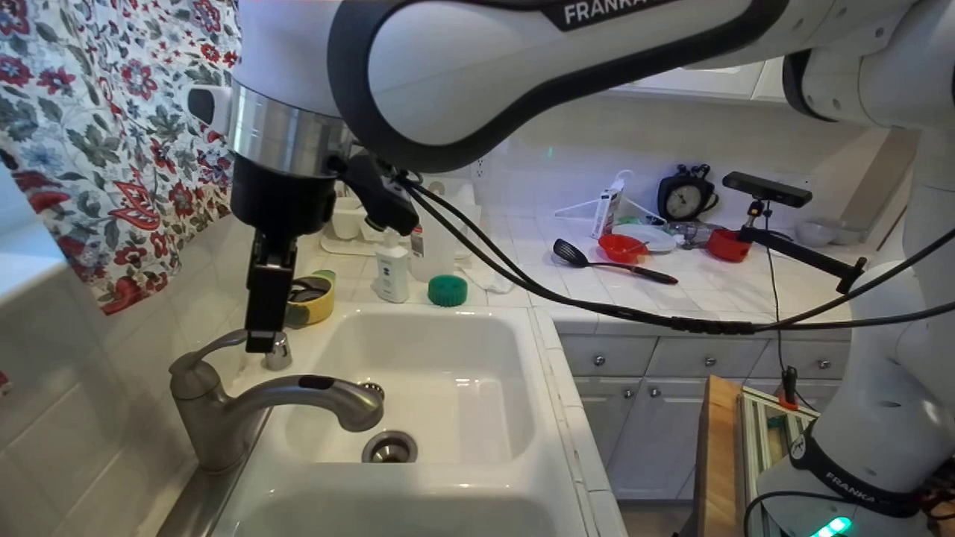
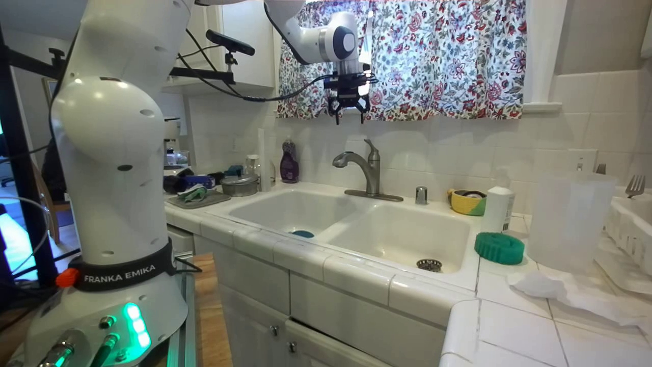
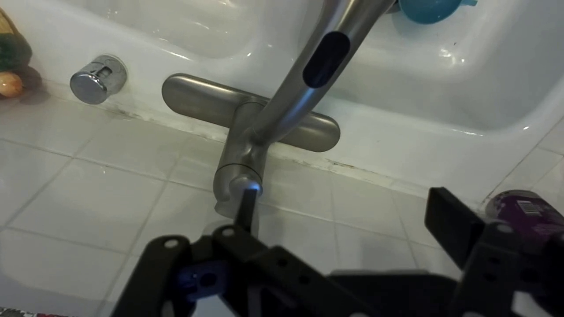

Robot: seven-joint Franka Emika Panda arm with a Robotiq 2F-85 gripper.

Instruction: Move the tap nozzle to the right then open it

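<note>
Hovering over tap (image 2: 373,176): gripper (image 2: 350,121), pointing down, fingers (image 3: 246,213) spread well apart. In an exterior view a gap shows between fingertips and lever (image 2: 371,146), curtain (image 2: 438,66) behind. In the wrist view one finger partly covers the lever; the other stands off to picture-right, against the tiles (image 3: 299,189), gripper partly hiding purple bottle (image 3: 520,207).

Spout (image 1: 310,395): grey metal, arched, coming off the tap's upright body, out over sink (image 1: 462,477). In the wrist view it slants up and right, dark oval (image 3: 327,59) on its upper side, head cut off by the top edge. In an exterior view the head (image 2: 341,159) bends to picture-left, nose down. Lever sits on top of tap.

Tap stands on oblong plate (image 3: 198,94) along sink's back rim. Chrome cap (image 2: 421,195) on same rim, near plate; low yellow thing (image 2: 466,205) past it, dark stuff inside. Blue thing (image 2: 302,234) down in one basin (image 2: 300,206), can't tell what; drain (image 2: 429,265) in the other.

Counter (image 2: 519,321): green disc (image 2: 499,248), in both exterior views, white bottle (image 1: 392,274) near it. Farther along: black spatula (image 1: 634,270), red bowl (image 1: 621,248), clock (image 1: 684,203). Arm (image 1: 455,82) crosses the top of an exterior view, cables (image 1: 712,326) looping right.
</note>
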